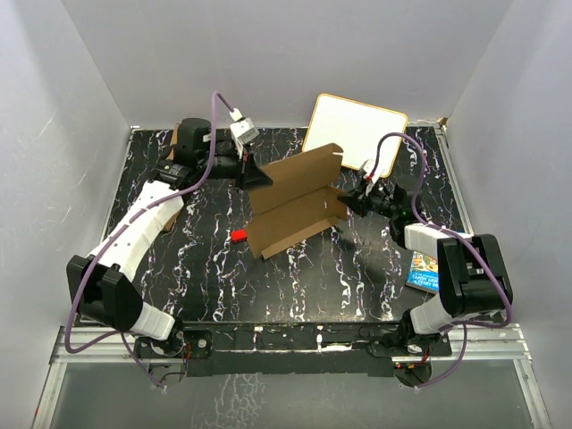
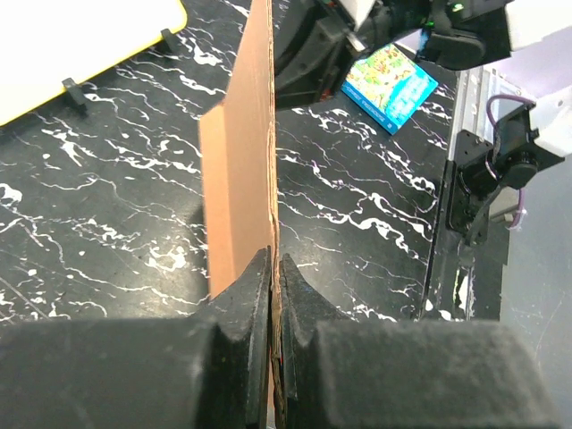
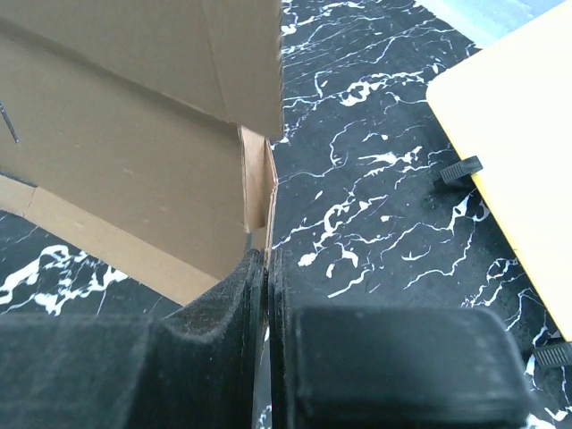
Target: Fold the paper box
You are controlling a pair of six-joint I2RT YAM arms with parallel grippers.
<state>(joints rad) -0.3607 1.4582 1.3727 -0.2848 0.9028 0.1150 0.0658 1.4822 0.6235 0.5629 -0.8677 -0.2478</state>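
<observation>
The paper box (image 1: 295, 201) is a brown die-cut cardboard sheet, partly folded and held up off the black marbled table in the middle of the top view. My left gripper (image 1: 259, 179) is shut on its left edge. The left wrist view shows the jaws (image 2: 274, 264) pinching the thin cardboard edge (image 2: 239, 179). My right gripper (image 1: 347, 198) is shut on a small flap at the sheet's right end. In the right wrist view the jaws (image 3: 266, 259) clamp that flap, and the box panels (image 3: 116, 134) fill the upper left.
A white board with a yellow rim (image 1: 356, 130) lies at the back right. A blue booklet (image 1: 423, 271) lies by the right arm's base. A small red object (image 1: 239, 236) sits on the table just left of the box. A brown item (image 1: 186, 134) stands at the back left.
</observation>
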